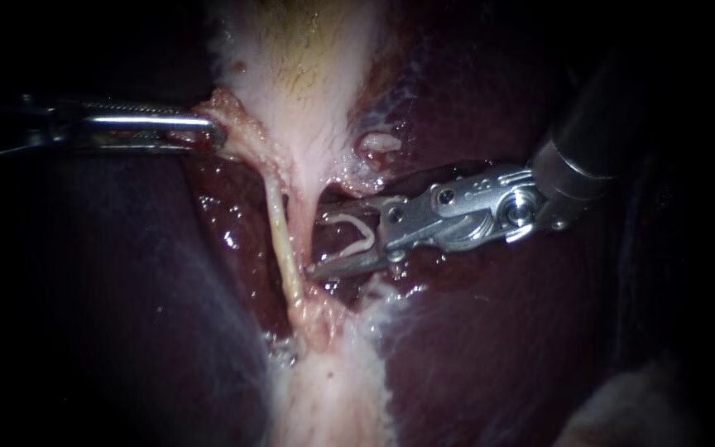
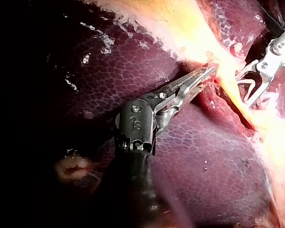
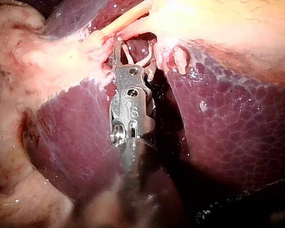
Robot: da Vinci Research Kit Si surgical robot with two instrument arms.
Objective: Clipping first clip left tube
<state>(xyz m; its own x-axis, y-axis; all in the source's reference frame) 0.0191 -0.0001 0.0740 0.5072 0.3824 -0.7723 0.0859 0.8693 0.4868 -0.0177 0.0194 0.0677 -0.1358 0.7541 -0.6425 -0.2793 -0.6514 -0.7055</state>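
Left tube, thin cream cord, runs taut mid-scene; looks slippery, fragile, so I'd clip its bare middle. Right silver tool holds a white clip open just right of it; left tool pinches pale tissue.

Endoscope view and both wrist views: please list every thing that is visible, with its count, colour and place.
liver: one, dark red-purple, on both sides of the pale tissue.
gallbladder: one, whitish-pink, upper middle of the endoscope view.
tubes: two, the left one cream, the right one pink, running down from the gallbladder.
pale tissue band: one, whitish, below the tubes.
clip: one, white, open, carried by the right instrument, beside the tubes, not around them.
left instrument: one, silver, gripping the gallbladder's lower edge.
right instrument: one, silver, tip close to the tubes.
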